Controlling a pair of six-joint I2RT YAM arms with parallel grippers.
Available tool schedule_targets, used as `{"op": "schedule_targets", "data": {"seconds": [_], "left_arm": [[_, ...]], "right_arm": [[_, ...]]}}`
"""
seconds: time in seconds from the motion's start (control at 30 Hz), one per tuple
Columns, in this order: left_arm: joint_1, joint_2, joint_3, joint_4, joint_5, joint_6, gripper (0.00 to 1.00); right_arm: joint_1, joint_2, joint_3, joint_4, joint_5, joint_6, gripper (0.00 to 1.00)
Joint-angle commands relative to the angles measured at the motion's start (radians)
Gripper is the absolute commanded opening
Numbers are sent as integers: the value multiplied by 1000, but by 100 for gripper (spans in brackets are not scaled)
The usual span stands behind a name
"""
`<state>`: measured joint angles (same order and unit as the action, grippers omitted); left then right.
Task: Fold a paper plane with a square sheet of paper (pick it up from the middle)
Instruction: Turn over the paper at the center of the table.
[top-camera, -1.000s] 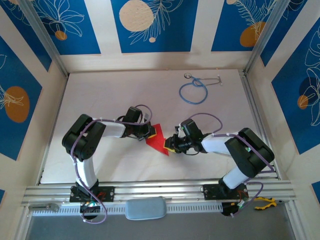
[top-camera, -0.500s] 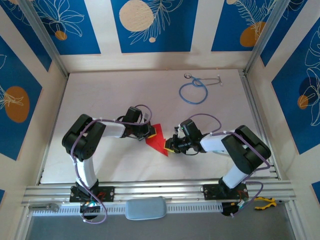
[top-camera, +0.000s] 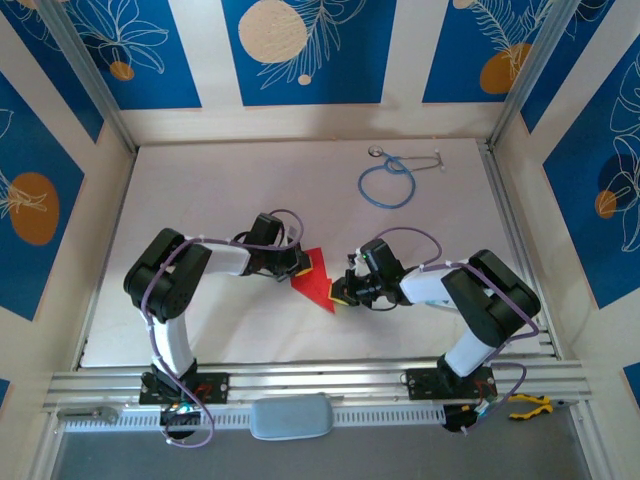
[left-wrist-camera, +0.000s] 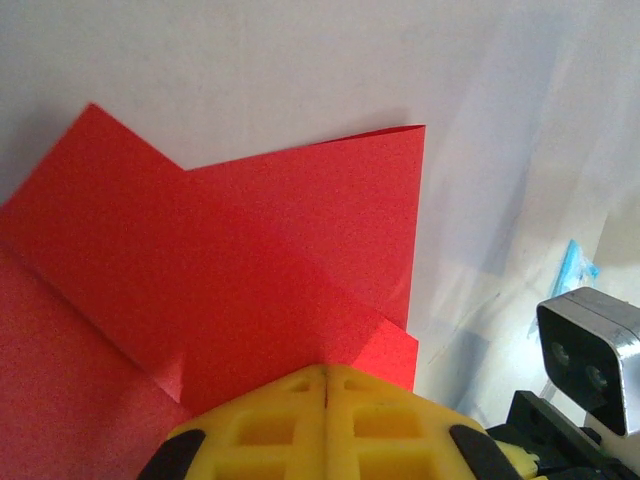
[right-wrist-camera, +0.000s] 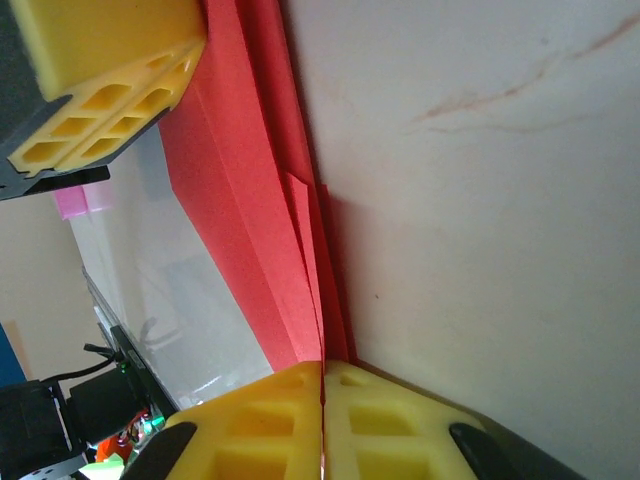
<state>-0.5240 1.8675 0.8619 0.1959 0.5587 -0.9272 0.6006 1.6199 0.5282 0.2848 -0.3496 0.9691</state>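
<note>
The red square sheet of paper (top-camera: 315, 281), folded into several layers with a point toward the near edge, is held between both grippers over the middle of the table. My left gripper (top-camera: 300, 266) is shut on its left side; in the left wrist view the yellow fingertips (left-wrist-camera: 310, 385) meet on the folded sheet of paper (left-wrist-camera: 250, 250). My right gripper (top-camera: 341, 292) is shut on the right edge, and the stacked layers of the sheet of paper (right-wrist-camera: 250, 200) run into its closed jaws (right-wrist-camera: 323, 366). The left gripper's yellow fingers (right-wrist-camera: 100, 70) show at that view's top left.
A blue stethoscope (top-camera: 388, 183) lies coiled at the back right of the white table (top-camera: 200, 190). Aluminium rails (top-camera: 520, 230) and patterned walls enclose the table. The right arm's wrist camera (left-wrist-camera: 590, 362) sits close to the paper's right.
My right gripper has closed its jaws onto the paper's right edge. Its elbow has shifted slightly left. The left gripper and the paper have stayed in place.
</note>
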Motion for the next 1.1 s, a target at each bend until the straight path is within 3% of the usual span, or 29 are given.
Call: {"op": "schedule_targets", "data": {"seconds": [0.0, 0.23, 0.33, 0.87, 1.07], "left_arm": [[12, -34, -4, 28, 34, -11, 5], [12, -98, -15, 89, 54, -27, 27], [12, -142, -14, 77, 45, -20, 32], [16, -438, 35, -273, -204, 143, 35], [22, -507, 11, -310, -285, 151, 36]], "right_arm": [[-6, -10, 1, -1, -33, -25, 5], [-13, -53, 4, -36, -34, -46, 3], [-14, -94, 14, -97, -7, -74, 3], [-11, -337, 281, -775, 399, -399, 3], [19, -345, 423, -1000, 651, -511, 4]]}}
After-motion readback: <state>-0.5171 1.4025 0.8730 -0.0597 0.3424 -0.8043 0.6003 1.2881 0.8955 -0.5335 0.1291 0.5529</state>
